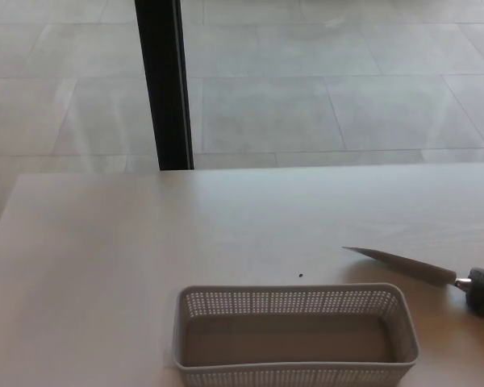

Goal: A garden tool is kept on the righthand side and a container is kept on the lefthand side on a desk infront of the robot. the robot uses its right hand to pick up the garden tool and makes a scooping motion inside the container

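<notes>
Nearest you sits the grey perforated basket (295, 337) on the desk (105, 258) — the garden tool (423, 272) lies just right of it, untouched; neither hand shows.

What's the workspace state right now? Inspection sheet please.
Surface: pale wooden desk, mostly bare.
Job's things: grey perforated basket at the near edge, empty; garden tool lying flat to its right and apart from it, pointed blade aimed left, dark handle cut off by the picture edge.
Clutter: one tiny dark speck.
Hands: nothing seen.
Cables: nothing seen.
Surroundings: tiled floor, black post behind the desk.
</notes>
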You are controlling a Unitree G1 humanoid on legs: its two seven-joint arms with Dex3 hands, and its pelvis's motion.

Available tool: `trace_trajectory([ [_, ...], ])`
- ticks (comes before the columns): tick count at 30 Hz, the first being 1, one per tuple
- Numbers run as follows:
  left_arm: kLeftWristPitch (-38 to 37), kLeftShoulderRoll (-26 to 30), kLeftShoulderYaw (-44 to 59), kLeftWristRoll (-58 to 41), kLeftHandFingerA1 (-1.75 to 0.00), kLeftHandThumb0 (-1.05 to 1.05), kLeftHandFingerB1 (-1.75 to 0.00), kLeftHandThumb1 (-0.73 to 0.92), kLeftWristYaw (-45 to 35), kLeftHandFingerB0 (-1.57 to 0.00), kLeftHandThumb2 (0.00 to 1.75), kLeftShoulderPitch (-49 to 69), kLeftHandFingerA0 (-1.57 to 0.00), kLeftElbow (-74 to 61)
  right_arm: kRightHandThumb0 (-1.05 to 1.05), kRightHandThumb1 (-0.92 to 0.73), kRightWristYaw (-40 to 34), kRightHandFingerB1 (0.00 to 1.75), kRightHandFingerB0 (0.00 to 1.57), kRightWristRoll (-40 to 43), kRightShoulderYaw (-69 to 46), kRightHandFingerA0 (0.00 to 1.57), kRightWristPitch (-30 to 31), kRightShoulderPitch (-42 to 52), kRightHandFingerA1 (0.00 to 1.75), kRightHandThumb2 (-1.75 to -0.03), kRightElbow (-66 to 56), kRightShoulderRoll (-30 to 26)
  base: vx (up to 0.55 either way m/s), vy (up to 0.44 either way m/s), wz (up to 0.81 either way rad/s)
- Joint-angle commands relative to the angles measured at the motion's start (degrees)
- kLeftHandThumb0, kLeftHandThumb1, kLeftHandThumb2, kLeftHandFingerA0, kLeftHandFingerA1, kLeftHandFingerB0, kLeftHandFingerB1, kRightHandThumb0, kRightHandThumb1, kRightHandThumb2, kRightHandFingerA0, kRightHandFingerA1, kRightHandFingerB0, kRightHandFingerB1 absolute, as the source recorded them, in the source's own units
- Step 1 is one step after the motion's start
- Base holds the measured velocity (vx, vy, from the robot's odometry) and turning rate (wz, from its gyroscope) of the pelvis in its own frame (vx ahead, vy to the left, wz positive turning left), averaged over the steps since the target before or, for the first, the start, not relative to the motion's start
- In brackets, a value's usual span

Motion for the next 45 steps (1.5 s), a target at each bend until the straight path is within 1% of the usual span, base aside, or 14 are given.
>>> trace_trajectory([
  [1,1.90,1.29,1.59,-1.46,-0.60,-0.44,-0.49,0.65,-0.87,-0.56,0.59,-0.93,-0.64,2.11,-0.99,-0.66,3.18,0.17,0.00,9.74,-6.97,0.00,2.04,-3.12,0.38,-1.03,-4.35,-5.86,0.00,0.000,0.00],
  [8,1.77,1.13,2.01,-1.04,-0.62,-0.45,-0.49,0.66,-0.84,-0.57,0.60,-0.76,-0.63,2.58,-1.05,-0.67,1.45,0.29,0.00,11.16,-10.83,0.00,7.23,-10.22,0.36,-1.09,-9.16,-13.78,0.00,0.000,0.00],
  [9,1.96,1.00,2.40,-1.30,-0.66,-0.45,-0.51,0.66,-0.54,-0.58,0.60,-0.57,-0.65,2.52,-1.03,-0.83,-0.42,0.01,0.00,9.84,-10.33,0.00,7.98,-12.47,0.00,-0.65,-13.76,-16.91,0.00,0.000,0.00],
  [10,2.02,0.97,2.44,-1.24,-0.66,-0.45,-0.51,0.66,-0.47,-0.58,0.60,-0.56,-0.65,2.55,-1.03,-0.83,-0.42,0.01,0.00,9.94,-10.40,0.00,8.51,-13.03,0.00,-0.65,-14.71,-17.61,0.00,0.000,0.00],
  [12,1.80,0.96,2.07,-0.63,-0.63,-0.45,-0.50,0.68,-0.27,-0.57,0.60,-0.44,-0.63,2.64,-1.01,-0.86,-1.19,0.00,0.00,8.66,-9.49,0.00,9.77,-13.87,0.00,-0.66,-17.34,-19.13,0.00,0.000,0.00],
  [13,1.95,0.96,2.56,-1.17,-0.62,-0.44,-0.50,0.68,-0.71,-0.55,0.60,-0.51,-0.62,2.62,-1.05,-0.69,1.30,0.27,0.00,11.81,-10.25,0.00,13.85,-15.58,0.32,-1.12,-24.13,-20.34,0.00,0.000,0.00],
  [14,1.85,1.01,2.24,-0.81,-0.60,-0.44,-0.48,0.69,-0.76,-0.53,0.60,-0.51,-0.60,2.67,-1.05,-0.66,1.22,0.30,0.00,11.05,-9.39,0.00,13.80,-16.79,0.34,-1.12,-25.49,-21.09,0.00,0.000,0.00],
  [15,1.68,0.92,2.38,-0.89,-0.60,-0.44,-0.48,0.68,-0.64,-0.54,0.60,-0.41,-0.61,2.74,-1.05,-0.79,2.34,0.12,0.00,10.55,-8.40,0.00,12.95,-17.50,0.00,-0.73,-27.75,-21.59,0.00,0.000,0.00],
  [18,1.41,0.98,2.48,-0.94,-0.59,-0.44,-0.48,0.67,-1.09,-0.55,0.60,-0.51,-0.60,2.76,-1.05,-0.77,4.51,0.35,0.00,8.32,-4.55,0.00,13.26,-20.47,0.19,-0.67,-31.45,-24.16,0.00,0.000,0.00],
  [19,1.68,1.01,2.74,-1.24,-0.60,-0.44,-0.49,0.68,-1.14,-0.54,0.60,-0.57,-0.59,2.65,-1.05,-0.61,4.54,0.43,0.00,5.91,-2.25,0.00,10.94,-21.22,0.46,-1.11,-32.88,-24.72,0.00,0.000,0.00],
  [29,1.88,0.72,3.36,-1.51,-0.62,-0.45,-0.50,0.66,-0.62,-0.55,0.60,-0.81,-0.62,2.57,-1.05,-0.68,2.01,0.05,0.00,-11.81,15.63,0.00,8.70,-19.94,0.08,-1.10,-51.02,-29.53,0.00,0.000,0.00],
  [32,1.79,0.44,3.49,-1.55,-0.64,-0.45,-0.50,0.65,-0.55,-0.57,0.59,-0.92,-0.63,2.66,-0.99,-0.61,1.77,0.20,0.07,-14.98,18.88,0.00,7.64,-19.65,0.00,-1.01,-51.83,-29.82,0.00,0.000,0.00],
  [33,1.81,0.45,3.51,-1.53,-0.64,-0.45,-0.50,0.65,-0.56,-0.57,0.59,-0.95,-0.63,2.66,-1.05,-0.69,0.64,0.03,0.00,-17.48,20.58,0.00,6.82,-19.74,0.05,-1.07,-51.56,-29.97,0.00,0.000,0.00],
  [45,1.00,0.67,2.86,-0.62,-0.61,-0.45,-0.49,0.66,-1.05,-0.55,0.60,-0.31,-0.60,2.60,-1.05,-0.72,-2.09,0.10,0.08,-35.90,37.70,0.00,0.64,-20.29,0.00,-1.09,-46.10,-34.49,0.00,0.000,0.00],
])
